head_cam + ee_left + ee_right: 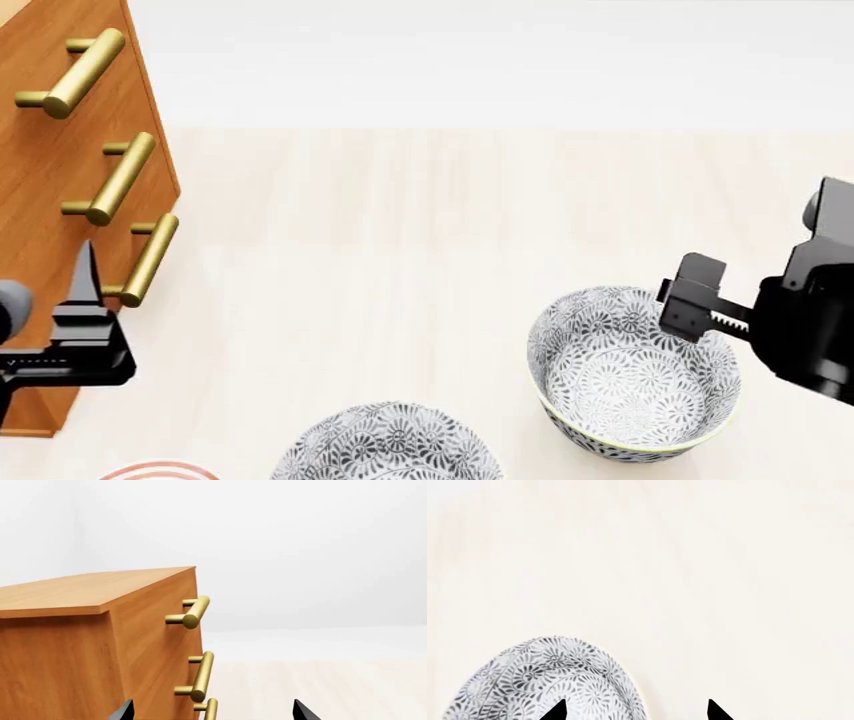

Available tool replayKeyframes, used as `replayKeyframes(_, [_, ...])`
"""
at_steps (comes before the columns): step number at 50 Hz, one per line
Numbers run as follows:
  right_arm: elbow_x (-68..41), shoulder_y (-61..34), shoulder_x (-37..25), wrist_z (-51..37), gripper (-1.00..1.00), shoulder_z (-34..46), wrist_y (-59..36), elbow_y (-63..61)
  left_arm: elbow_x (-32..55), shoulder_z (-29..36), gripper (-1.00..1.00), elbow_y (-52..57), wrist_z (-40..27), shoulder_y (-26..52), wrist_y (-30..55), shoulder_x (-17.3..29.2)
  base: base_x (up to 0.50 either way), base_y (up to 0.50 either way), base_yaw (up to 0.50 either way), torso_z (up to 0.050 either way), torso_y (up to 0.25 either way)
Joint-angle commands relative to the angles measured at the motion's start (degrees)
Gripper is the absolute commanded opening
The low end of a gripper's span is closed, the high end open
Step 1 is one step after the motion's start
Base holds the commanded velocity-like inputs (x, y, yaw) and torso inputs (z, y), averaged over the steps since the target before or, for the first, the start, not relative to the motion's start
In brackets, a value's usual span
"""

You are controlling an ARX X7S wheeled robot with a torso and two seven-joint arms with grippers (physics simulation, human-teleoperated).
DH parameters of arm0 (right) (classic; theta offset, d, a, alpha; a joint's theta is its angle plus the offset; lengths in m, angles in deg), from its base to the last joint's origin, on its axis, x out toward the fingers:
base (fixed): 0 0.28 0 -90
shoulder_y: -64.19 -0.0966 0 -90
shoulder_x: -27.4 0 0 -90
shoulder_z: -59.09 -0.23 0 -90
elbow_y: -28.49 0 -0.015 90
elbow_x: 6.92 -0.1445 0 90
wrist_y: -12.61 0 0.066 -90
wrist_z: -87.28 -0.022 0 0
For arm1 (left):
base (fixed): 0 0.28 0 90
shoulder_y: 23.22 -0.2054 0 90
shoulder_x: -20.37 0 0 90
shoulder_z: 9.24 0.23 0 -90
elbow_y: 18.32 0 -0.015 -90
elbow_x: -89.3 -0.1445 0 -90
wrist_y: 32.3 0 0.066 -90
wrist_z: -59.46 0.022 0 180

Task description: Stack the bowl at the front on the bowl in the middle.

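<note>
Right hand (697, 298) apart over patterned bowl (633, 372); second bowl (387, 445) head-view only, perhaps nearer.

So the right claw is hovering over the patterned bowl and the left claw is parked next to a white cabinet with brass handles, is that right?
Not quite. The cabinet is orange-brown wood, not white, as the head view shows. The rest holds: the right claw hovers over the patterned bowl, and the left claw sits beside the brass handles.

No readable text, labels, brand names, numbers or signs appeared in any view; the bowls (634, 370) carried only a floral pattern, not lettering.
</note>
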Motion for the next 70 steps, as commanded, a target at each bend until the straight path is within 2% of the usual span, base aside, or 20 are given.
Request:
replayKeyframes(1, [4.1,-1.5,2.1,6.3,1.0,4.2,5.0,10.4,0.6,-0.6,1.0,0.3,0.0,-0.3,0.2,0.6,0.0,0.0,0.0,0.0,0.0])
replayKeyframes(12, [7.3,-3.8,4.1,10.8,1.0,7.1,8.7,19.4,1.0,-1.2,1.0,0.2,-0.1,0.0,0.5,1.1,0.0,0.0,0.0,0.0,0.0])
replayKeyframes(18, [10.3,-6.4,6.3,15.5,1.0,9.3,13.4,28.5,0.9,-0.9,1.0,-0.4,-0.1,-0.1,-0.1,1.1,0.0,0.0,0.0,0.0,0.0])
replayKeyframes(36, [15.1,-5.7,7.4,18.0,1.0,6.7,13.3,29.4,1.2,-1.0,1.0,-0.8,-0.4,-0.4,-0.6,1.4,0.0,0.0,0.0,0.0,0.0])
replayKeyframes(37, [15.5,-5.7,7.4,17.5,-1.0,6.6,13.6,29.3,1.2,-1.0,1.0,-0.8,-0.4,-0.4,-0.7,1.4,0.0,0.0,0.0,0.0,0.0])
replayKeyframes(54, [19.2,-5.5,7.9,18.1,-1.0,3.2,14.2,28.2,1.0,-0.4,1.0,-1.4,-0.8,-0.7,-1.6,1.4,0.0,0.0,0.0,0.0,0.0])
replayKeyframes(56, [16.1,-0.5,6.3,11.8,-1.0,0.1,9.4,14.5,1.0,-0.3,1.0,-1.3,-1.0,-0.8,-1.5,1.3,0.0,0.0,0.0,0.0,0.0])
replayKeyframes(59, [11.8,2.9,4.9,8.0,-1.0,-2.9,2.2,0.7,1.0,-0.1,1.0,-1.3,-1.1,-0.8,-1.5,1.3,0.0,0.0,0.0,0.0,0.0])
replayKeyframes(64, [6.7,3.8,3.8,3.7,-1.0,-7.3,-5.7,-10.0,1.3,-0.3,1.0,-1.2,-1.3,-1.2,-1.5,1.2,0.0,0.0,0.0,0.0,0.0])
replayKeyframes(70, [4.4,3.5,3.4,0.8,-1.0,-9.5,-9.5,-14.9,1.6,-0.4,1.0,-0.9,-1.5,-1.0,-1.0,1.3,0.0,0.0,0.0,0.0,0.0])
